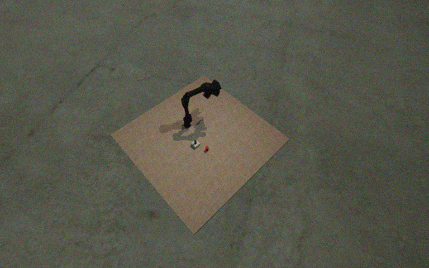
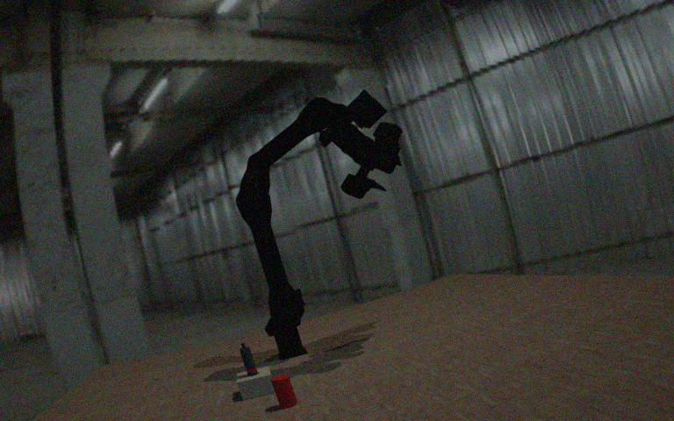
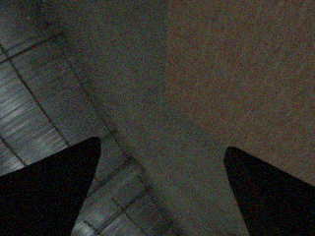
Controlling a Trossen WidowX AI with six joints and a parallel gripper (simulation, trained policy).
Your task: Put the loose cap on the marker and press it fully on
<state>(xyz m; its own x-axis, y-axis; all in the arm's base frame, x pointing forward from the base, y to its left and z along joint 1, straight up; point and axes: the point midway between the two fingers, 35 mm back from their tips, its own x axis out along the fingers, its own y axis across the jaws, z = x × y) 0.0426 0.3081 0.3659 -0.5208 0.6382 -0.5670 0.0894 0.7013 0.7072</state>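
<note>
The marker (image 1: 195, 142) (image 2: 247, 360) stands upright, dark with a red band at its foot, its narrow tip up and bare. It sits in the pale holder block (image 1: 195, 145) (image 2: 255, 386). The red cap (image 1: 206, 148) (image 2: 283, 391) stands loose on the table, a little to the right of the block and apart from it in the top view. My gripper (image 3: 164, 149) is open and empty. It hangs high above the table, far from marker and cap, and neither shows in the wrist view.
The tan table top (image 1: 202, 189) (image 2: 497, 347) (image 3: 246, 59) lies under everything, with grey floor around it. The black arm (image 1: 185, 102) (image 2: 255, 198) rises behind the holder block, bent over to the right. Its shadows fall near the base. Corrugated walls stand beyond.
</note>
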